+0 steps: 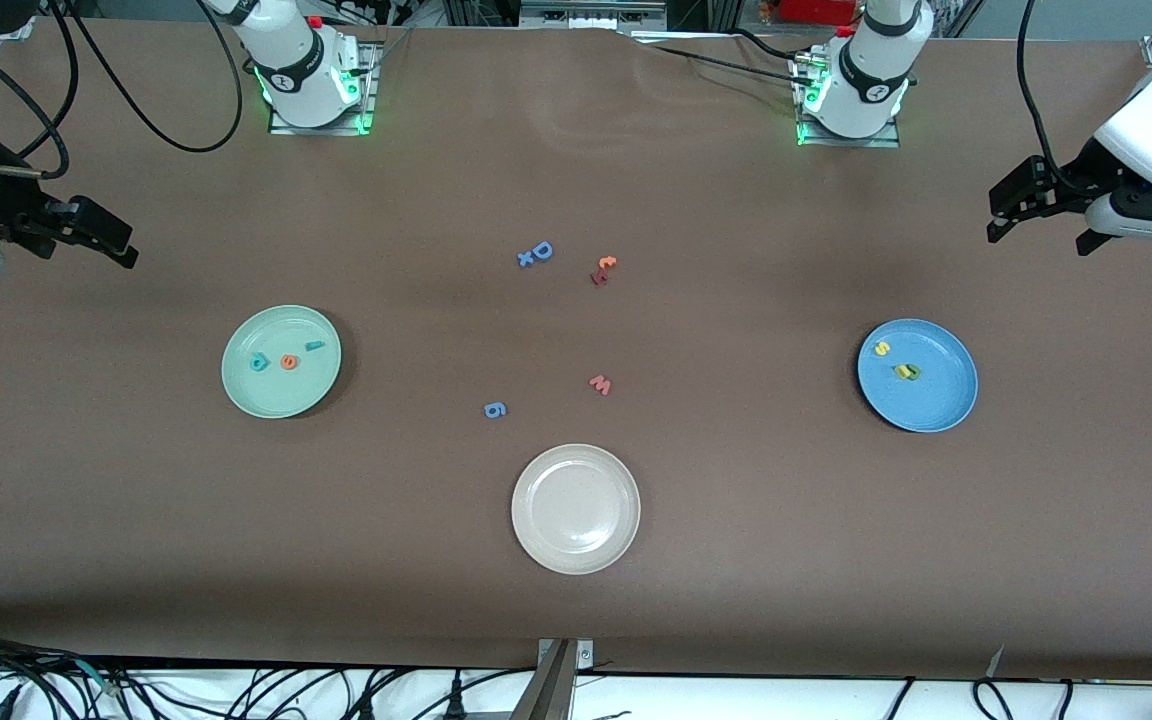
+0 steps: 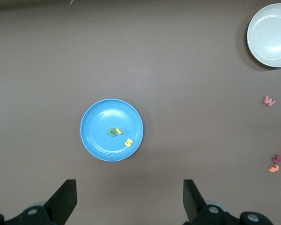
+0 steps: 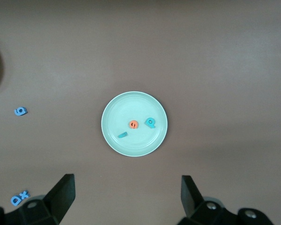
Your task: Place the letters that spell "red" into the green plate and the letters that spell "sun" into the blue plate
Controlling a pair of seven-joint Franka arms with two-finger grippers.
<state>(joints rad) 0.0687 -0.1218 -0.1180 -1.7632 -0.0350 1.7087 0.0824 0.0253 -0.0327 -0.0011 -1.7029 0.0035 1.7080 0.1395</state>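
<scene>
At mid-left of the front frame, the green plate point(image 1: 281, 361) holds r, e, d; at mid-right the blue plate point(image 1: 917, 375) holds s, u, n. Left tool point(image 1: 1041, 215) and right tool point(image 1: 86, 238) hang wide, empty. Risk: regrasping would scatter sorted letters.

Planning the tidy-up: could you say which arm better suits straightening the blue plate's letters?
Left: the left gripper hangs open near the blue plate; the right gripper waits open near the green plate.
</scene>
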